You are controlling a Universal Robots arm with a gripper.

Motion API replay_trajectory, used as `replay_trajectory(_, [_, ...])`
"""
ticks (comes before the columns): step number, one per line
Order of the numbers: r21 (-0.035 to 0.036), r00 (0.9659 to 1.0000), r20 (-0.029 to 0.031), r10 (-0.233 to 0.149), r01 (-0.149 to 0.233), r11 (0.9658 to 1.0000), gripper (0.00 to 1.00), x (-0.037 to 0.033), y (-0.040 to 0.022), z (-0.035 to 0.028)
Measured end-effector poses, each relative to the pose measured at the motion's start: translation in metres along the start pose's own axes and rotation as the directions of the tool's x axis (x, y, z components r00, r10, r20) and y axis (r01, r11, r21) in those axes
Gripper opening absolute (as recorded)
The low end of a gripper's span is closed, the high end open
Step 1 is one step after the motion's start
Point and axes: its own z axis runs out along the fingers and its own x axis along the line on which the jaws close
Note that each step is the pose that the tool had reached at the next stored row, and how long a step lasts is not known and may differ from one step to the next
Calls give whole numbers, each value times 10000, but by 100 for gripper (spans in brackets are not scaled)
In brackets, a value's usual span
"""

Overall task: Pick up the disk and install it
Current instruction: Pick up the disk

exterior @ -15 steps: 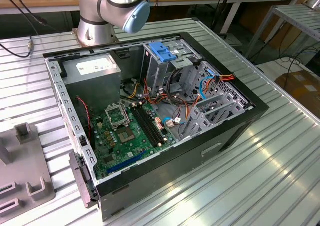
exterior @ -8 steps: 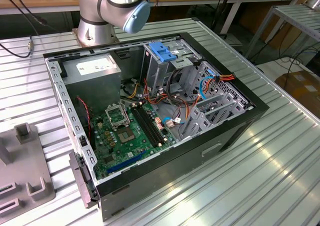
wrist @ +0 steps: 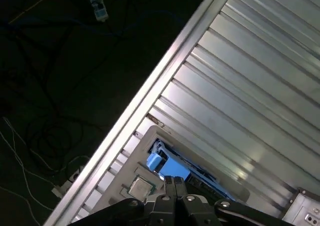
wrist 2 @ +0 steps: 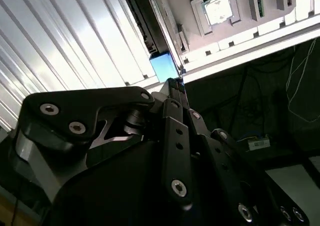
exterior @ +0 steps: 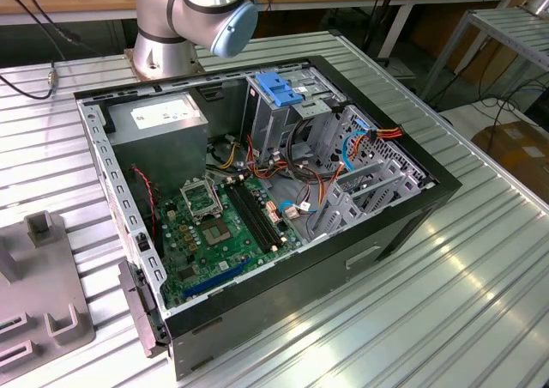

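The disk (wrist: 167, 167) lies in a grey holder (wrist: 145, 136) at the edge of the ribbed metal table, its blue carrier frame showing bright; it is seen again as the disk (wrist 2: 164, 66) in the second wrist view. My gripper (wrist: 175, 183) hangs over the blue end of the disk, fingers pressed together with nothing visible between them. In the second wrist view the gripper (wrist 2: 175, 82) tips sit right beside the blue frame; whether they touch it I cannot tell.
The open computer case (exterior: 403, 225) lies on the table with its motherboard (exterior: 214, 225) exposed, a drive cage with a blue latch (exterior: 279, 87) and a grey metal box (exterior: 163, 122) inside. A processor chip (wrist 2: 218, 8) rests in the grey holder (exterior: 43, 294). Beyond the table edge (wrist: 150, 93) is dark floor with cables.
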Motion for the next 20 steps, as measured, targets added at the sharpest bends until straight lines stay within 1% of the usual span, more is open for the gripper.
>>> replay_trajectory(1, [-8,9993,-16,-364,364,9993,10,0,0,1])
replay_trajectory(2, [-18,9967,-35,-816,816,9967,10,0,0,2])
replay_trajectory(3, [-27,9930,-49,-1179,1179,9930,10,0,0,4])
replay_trajectory(5, [-36,9880,-66,-1545,1545,9880,10,0,0,4])
replay_trajectory(6, [-46,9820,-80,-1889,1889,9820,10,0,0,4])
replay_trajectory(7, [-53,9774,-89,-2113,2112,9774,10,0,0,4])
replay_trajectory(8, [-58,9736,-95,-2281,2280,9736,10,0,0,4])
replay_trajectory(9, [-65,9683,-104,-2495,2494,9684,10,0,0,5])
replay_trajectory(12, [-80,9547,-121,-2975,2974,9547,10,0,0,6])
replay_trajectory(13, [-89,9469,-131,-3211,3210,9470,10,0,0,6])
replay_trajectory(14, [-93,9422,-136,-3347,3346,9423,10,0,-1,6])
replay_trajectory(15, [-101,9339,-144,-3572,3570,9340,10,0,-1,6])
replay_trajectory(17, [-114,9203,-156,-3909,3908,9204,10,0,-1,7])
replay_trajectory(19, [-131,9010,-170,-4334,4332,9012,10,0,-1,7])
replay_trajectory(20, [-135,8960,-174,-4437,4435,8962,10,0,0,7])
